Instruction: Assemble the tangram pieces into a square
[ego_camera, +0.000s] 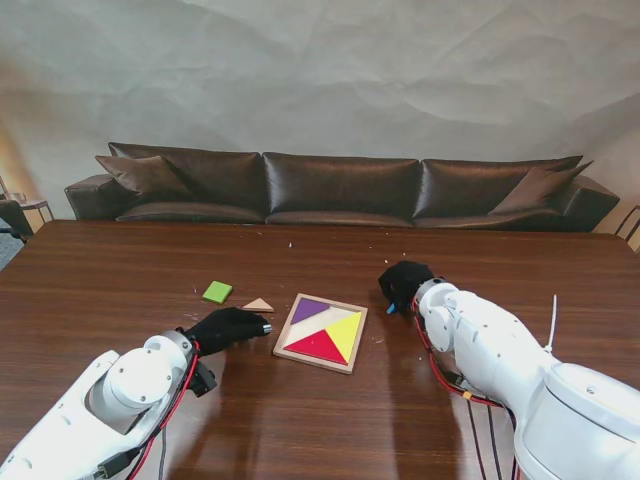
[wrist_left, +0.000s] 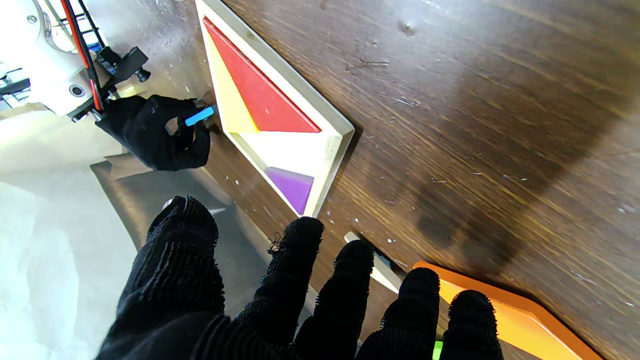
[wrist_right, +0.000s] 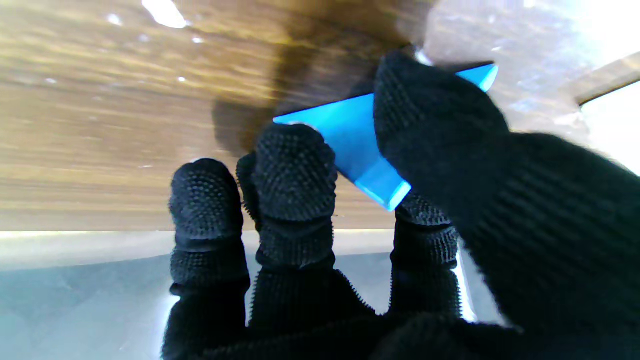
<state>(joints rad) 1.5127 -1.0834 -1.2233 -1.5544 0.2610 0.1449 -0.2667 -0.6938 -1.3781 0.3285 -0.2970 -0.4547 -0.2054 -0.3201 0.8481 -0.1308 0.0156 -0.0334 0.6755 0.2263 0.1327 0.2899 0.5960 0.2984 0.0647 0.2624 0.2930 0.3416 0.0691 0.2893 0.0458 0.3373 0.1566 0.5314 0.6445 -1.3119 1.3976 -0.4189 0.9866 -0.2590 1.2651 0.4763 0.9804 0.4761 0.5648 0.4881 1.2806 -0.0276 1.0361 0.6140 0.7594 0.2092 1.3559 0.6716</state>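
One blue piece (wrist_right: 357, 137) pinched in right hand (ego_camera: 404, 283).

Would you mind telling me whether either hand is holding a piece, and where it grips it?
The right hand holds the blue piece, pinched across its flat faces between thumb and fingers near one end. The left hand holds nothing.

Dark brown leather sofa (ego_camera: 340, 190) with cushions (ego_camera: 142, 173) behind the wooden table (ego_camera: 120, 270).
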